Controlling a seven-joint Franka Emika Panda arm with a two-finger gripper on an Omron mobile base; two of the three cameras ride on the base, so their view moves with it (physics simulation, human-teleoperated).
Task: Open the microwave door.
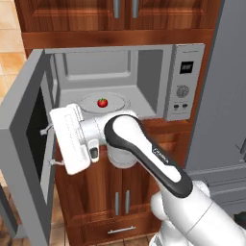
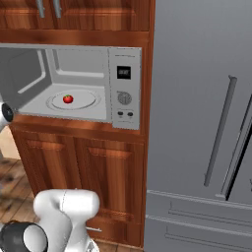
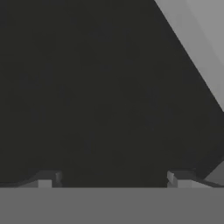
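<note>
The microwave (image 1: pixel 144 72) stands with its door (image 1: pixel 21 144) swung wide open to the left, the inner face turned toward the arm. My gripper (image 1: pixel 49 146) is pressed close to the inside of that door, fingers pointing at its dark window. In the hand view the window glass (image 3: pixel 87 87) covers most of the picture, with the door's light-grey frame (image 3: pixel 205 43) at the upper right. The two fingertips (image 3: pixel 46 179) stand far apart, so the gripper (image 3: pixel 113 179) is open and holds nothing. The pale cavity (image 2: pixel 74 61) is exposed.
A small tomato (image 1: pixel 102 102) (image 2: pixel 68 99) lies on the round turntable inside the cavity. The control panel (image 2: pixel 124 88) with display and dial sits at the microwave's right. Brown cabinet doors (image 2: pixel 74 172) are below, and a tall grey fridge (image 2: pixel 206 123) stands to the right.
</note>
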